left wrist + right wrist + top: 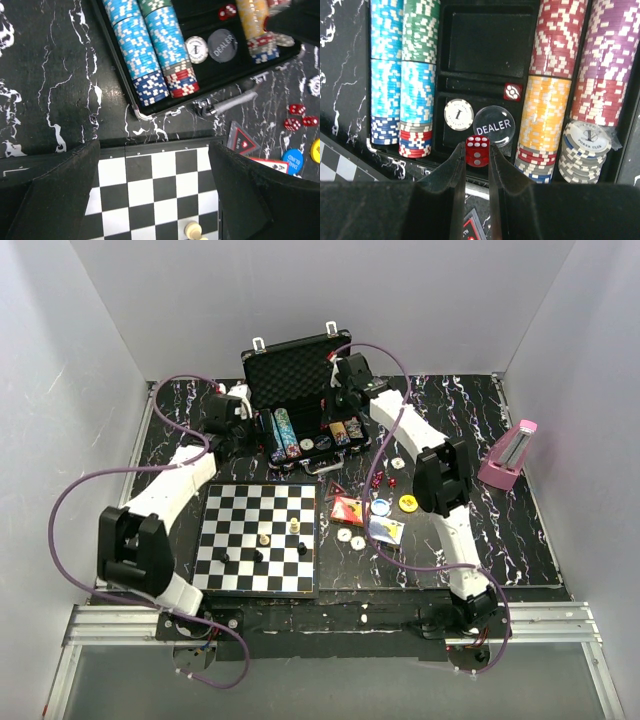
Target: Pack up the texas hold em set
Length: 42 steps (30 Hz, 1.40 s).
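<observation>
Your right claw (pixel 476 159): clenched on a translucent red die (pixel 477 149), above the open black ribbed briefcase (pixel 285 375) at the far edge of the black marbled surface (pixel 520 530).
Your left claw (pixel 154 150): released, above the black-and-white chessboard (pixel 150 190).

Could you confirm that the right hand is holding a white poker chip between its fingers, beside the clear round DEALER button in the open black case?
Not quite: the right hand is holding a translucent red die, not a white chip. The right wrist view shows it, beside the clear round DEALER button in the open black case.
</observation>
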### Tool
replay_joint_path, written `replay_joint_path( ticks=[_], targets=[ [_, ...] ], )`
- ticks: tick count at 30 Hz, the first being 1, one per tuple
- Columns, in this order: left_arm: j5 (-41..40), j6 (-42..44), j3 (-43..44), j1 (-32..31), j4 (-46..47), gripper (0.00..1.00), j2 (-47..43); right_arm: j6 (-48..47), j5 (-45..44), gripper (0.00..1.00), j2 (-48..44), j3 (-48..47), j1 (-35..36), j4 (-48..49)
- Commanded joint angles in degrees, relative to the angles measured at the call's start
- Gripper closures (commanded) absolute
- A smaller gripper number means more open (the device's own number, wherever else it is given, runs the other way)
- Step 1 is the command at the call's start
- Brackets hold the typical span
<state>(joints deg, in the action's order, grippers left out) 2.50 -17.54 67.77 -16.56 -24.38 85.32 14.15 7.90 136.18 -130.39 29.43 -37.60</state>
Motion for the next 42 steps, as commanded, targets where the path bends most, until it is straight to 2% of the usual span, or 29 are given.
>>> replay_joint_path(
  ticks=[1, 5, 13, 17, 22, 31, 36, 39, 41, 42],
  targets=[
    [-1.7, -6.6, 3.5, 2.3, 0.5, 0.14, 5.5, 2.8, -0.6, 0.99, -7.0, 8.6, 0.2, 8.9],
    [-6.1, -8.5, 5.8, 3.2, 2.8, 0.30, 10.3, 2.5, -1.9, 0.99, -13.2, 14.4, 0.2, 9.7],
    [-6.8, -10.7, 14.0, 3.5, 2.8, 0.56, 22.6, 1.8, -3.6, 0.99, -27.5, 28.6, 0.2, 11.1],
    [-7.5, -10.5, 16.8, 3.7, 2.3, 0.63, 26.5, 1.2, -4.5, 0.99, -33.3, 33.8, 0.2, 11.3],
    [-8.1, -10.1, 18.8, 3.9, 1.6, 0.65, 29.6, 0.9, -5.0, 0.99, -38.4, 38.8, 0.1, 11.9],
    [-6.4, -8.0, 21.1, 4.1, 0.2, 0.74, 34.2, 0.8, -6.2, 0.99, -41.8, 42.0, 0.2, 11.6],
    [-2.5, -5.9, 21.5, 4.1, -0.4, 0.77, 36.1, 0.9, -6.3, 0.99, -42.6, 42.6, 0.1, 11.7],
    [2.5, -5.1, 22.1, 4.1, -0.9, 0.86, 37.5, 1.1, -6.7, 0.99, -43.3, 43.1, 0.2, 11.8],
    [5.0, -5.0, 21.8, 3.9, -0.8, 1.00, 37.6, 1.3, -6.8, 0.99, -43.6, 43.7, 0.1, 11.9],
    [6.2, -4.7, 21.4, 3.8, -0.8, 1.00, 37.8, 1.4, -7.0, 0.99, -44.1, 44.1, 0.2, 11.9]
  ],
)
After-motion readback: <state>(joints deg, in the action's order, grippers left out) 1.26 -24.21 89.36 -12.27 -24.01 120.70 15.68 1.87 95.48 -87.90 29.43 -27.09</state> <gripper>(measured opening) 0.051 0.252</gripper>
